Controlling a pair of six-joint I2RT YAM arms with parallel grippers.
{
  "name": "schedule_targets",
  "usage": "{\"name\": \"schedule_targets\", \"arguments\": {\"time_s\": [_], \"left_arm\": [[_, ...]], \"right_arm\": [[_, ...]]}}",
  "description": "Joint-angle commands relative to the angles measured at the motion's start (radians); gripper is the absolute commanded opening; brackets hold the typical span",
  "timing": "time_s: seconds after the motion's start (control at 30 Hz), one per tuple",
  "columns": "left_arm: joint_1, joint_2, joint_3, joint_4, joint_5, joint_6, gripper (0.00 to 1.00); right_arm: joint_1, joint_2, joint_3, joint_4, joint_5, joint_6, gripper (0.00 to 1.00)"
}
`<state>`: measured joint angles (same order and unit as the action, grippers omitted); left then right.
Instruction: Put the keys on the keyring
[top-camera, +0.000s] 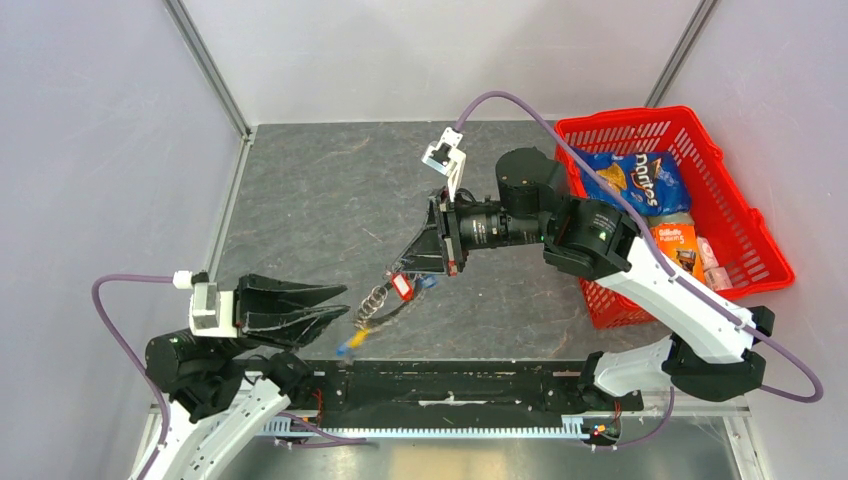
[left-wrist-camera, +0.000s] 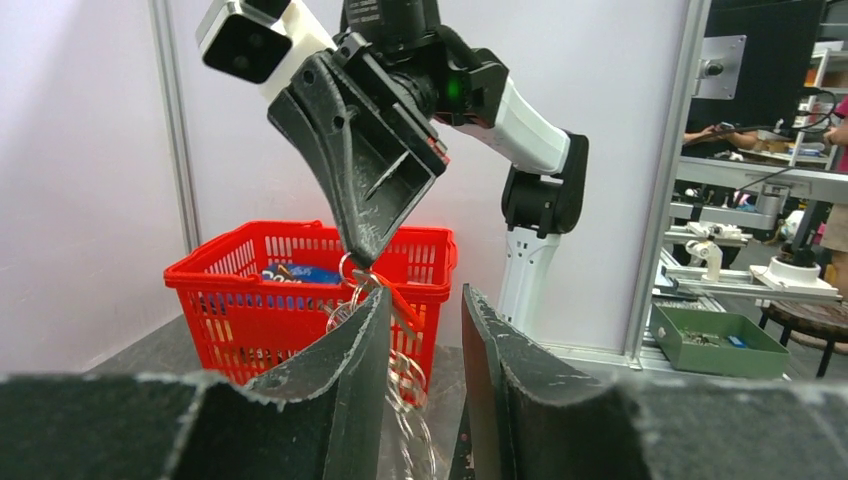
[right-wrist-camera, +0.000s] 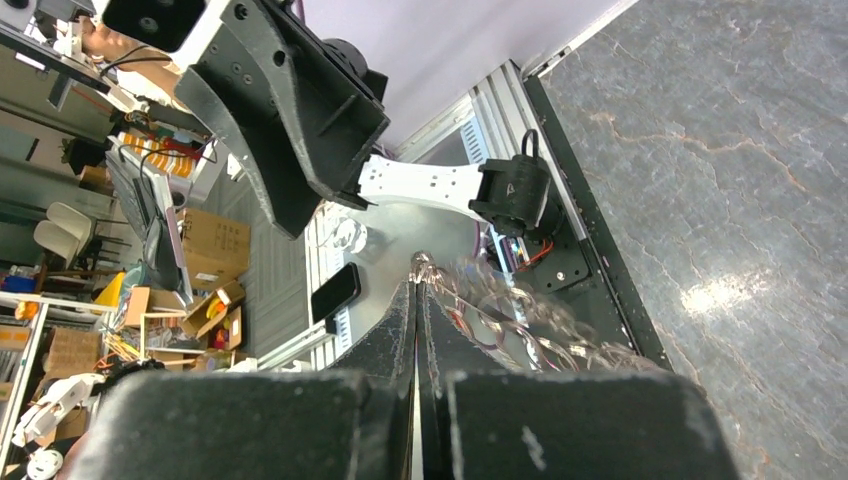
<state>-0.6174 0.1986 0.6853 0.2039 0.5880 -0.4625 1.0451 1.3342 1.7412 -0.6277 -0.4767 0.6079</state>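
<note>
Hanging from the closed right fingers (top-camera: 425, 250) at mid-frame, the keyring (top-camera: 375, 298) trails down-left – long axis slanted – its keys (top-camera: 352, 340) just past the tips of the parted, empty left fingers (top-camera: 300, 293), the nearer arm.

My right gripper (top-camera: 397, 272) hangs over the middle of the dark grey stone-look table (top-camera: 300, 190). Its tips are pinched on the upper end of a chain of silver metal rings (top-camera: 375, 298), which trails toward the near left with small silver keys with plastic tags (top-camera: 403, 287) along it. My left gripper (top-camera: 346, 302) sits just left of the chain's lower end, jaws apart, and the red plastic mesh basket (top-camera: 735, 215) stands well to the right, a blue crisp bag (top-camera: 635, 180) inside it.
</note>
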Motion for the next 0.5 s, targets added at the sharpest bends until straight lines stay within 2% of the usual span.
{"name": "schedule_targets", "arguments": {"time_s": [0.0,0.47], "left_arm": [[0.002,0.023,0.04,0.004,0.067,-0.015,0.38],[0.002,0.041,-0.028,-0.05,0.036,0.041,0.38]], "right_arm": [[-0.003,-0.016,0.024,0.02,-0.019,-0.024,0.0],[-0.021,-0.017,0.012,0.002,-0.039,-0.083,0.0]]}}
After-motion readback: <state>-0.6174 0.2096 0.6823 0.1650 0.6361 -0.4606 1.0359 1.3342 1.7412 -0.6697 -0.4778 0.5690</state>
